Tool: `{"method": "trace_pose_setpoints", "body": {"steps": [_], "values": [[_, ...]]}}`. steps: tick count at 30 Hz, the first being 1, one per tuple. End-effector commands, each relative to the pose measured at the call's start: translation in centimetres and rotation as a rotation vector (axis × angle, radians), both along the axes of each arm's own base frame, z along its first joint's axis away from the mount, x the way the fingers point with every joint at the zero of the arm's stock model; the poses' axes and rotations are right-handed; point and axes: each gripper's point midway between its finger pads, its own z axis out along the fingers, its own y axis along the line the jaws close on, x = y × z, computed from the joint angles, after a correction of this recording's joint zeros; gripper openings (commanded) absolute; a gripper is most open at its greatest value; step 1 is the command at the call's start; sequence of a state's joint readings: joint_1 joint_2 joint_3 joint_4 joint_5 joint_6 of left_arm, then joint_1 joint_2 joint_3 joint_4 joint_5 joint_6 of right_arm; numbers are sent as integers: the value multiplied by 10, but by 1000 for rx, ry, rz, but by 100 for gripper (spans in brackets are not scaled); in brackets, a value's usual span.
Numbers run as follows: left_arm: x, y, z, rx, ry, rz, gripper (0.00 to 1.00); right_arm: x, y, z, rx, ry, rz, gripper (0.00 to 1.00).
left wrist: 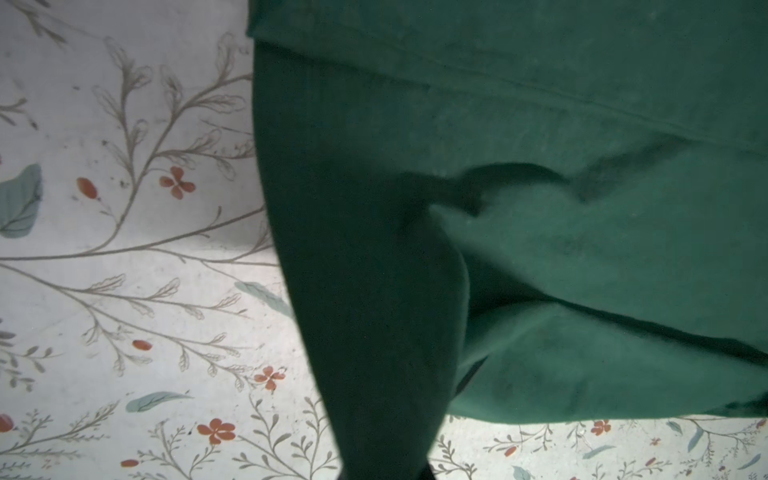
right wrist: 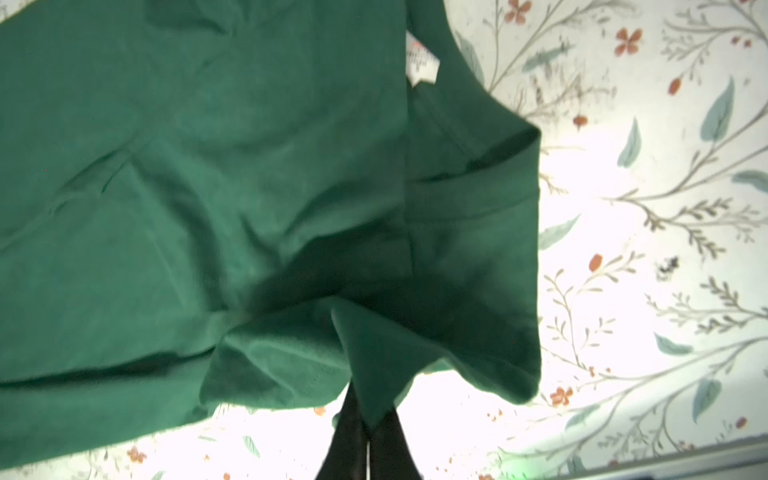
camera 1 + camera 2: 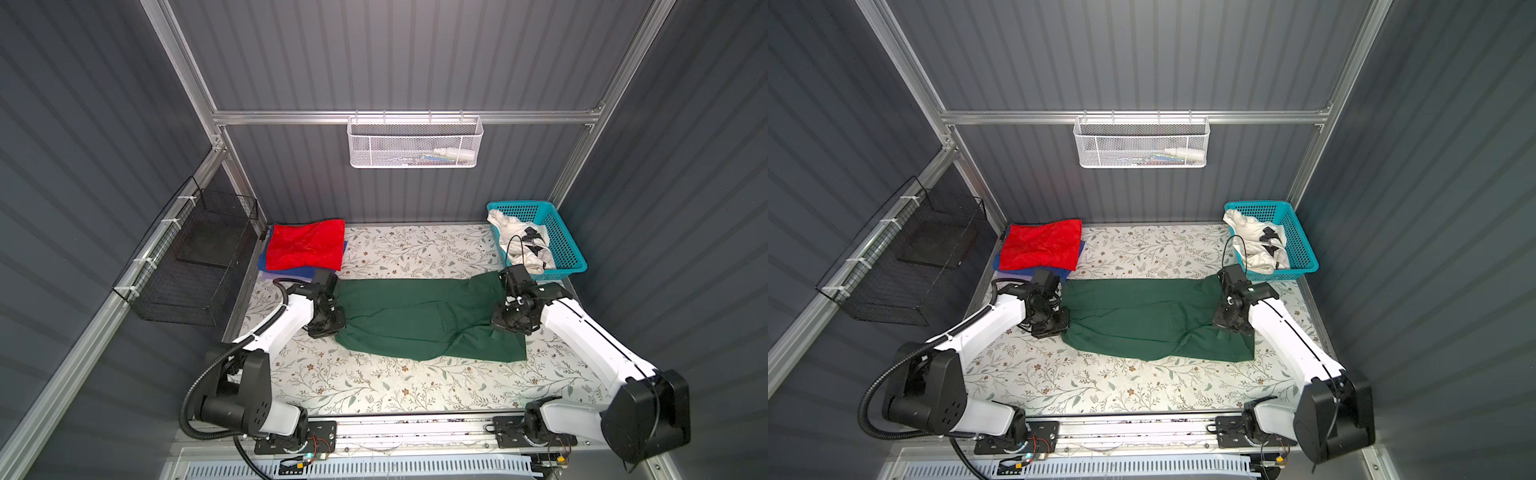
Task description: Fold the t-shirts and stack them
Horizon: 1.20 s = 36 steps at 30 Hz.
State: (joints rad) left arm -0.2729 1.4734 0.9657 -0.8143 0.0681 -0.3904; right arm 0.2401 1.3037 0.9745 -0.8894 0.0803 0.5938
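While the left hand [image 3: 334, 322] is pinched shut on one short end and the right hand [image 2: 368, 440] on the other, the dark green t-shirt [image 3: 415, 316] lies spread between them, its long axis running side to side across the floral surface [image 3: 374, 386]. Beyond the left hand, the red t-shirt [image 3: 305, 245] sits folded on the blue t-shirt [image 3: 299, 272]. Beyond the right hand, the white t-shirt [image 3: 519, 245] lies crumpled in the turquoise basket [image 3: 561, 232]. Nothing seems to obstruct a fold.

Soft even light in both top views; blurry right wrist, glare on tablecloth [image 2: 582, 174]
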Motion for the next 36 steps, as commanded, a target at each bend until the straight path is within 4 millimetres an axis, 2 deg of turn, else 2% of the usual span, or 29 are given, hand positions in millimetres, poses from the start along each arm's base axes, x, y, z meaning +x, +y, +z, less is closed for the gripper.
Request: {"method": "trace_pose_setpoints", "body": {"steps": [1, 5, 11, 20, 24, 27, 30, 36], "values": [[-7, 5, -6, -4, 80, -40, 0, 28, -10, 5, -41, -57, -17, 0], [-9, 9, -16, -3, 129, -39, 0, 44, -12, -5, -33, -46, -31, 0], [-10, 9, -25, -29, 181, -34, 0, 59, -19, -19, -50, -18, -43, 0], [-7, 14, -25, -72, 256, -25, 0, 66, -45, -24, -99, 6, -89, 0], [-6, 12, -26, -126, 276, -3, 0, 68, -49, -23, -87, -1, -97, 0], [-11, 10, -24, -160, 309, 4, 0, 66, -49, -20, -83, -1, -96, 0], [-21, 9, -9, -169, 333, -8, 0, 56, -45, -14, -50, -8, -88, 0], [-55, 12, 9, -170, 392, -17, 0, 15, -45, -2, -22, -19, -118, 0]]}}
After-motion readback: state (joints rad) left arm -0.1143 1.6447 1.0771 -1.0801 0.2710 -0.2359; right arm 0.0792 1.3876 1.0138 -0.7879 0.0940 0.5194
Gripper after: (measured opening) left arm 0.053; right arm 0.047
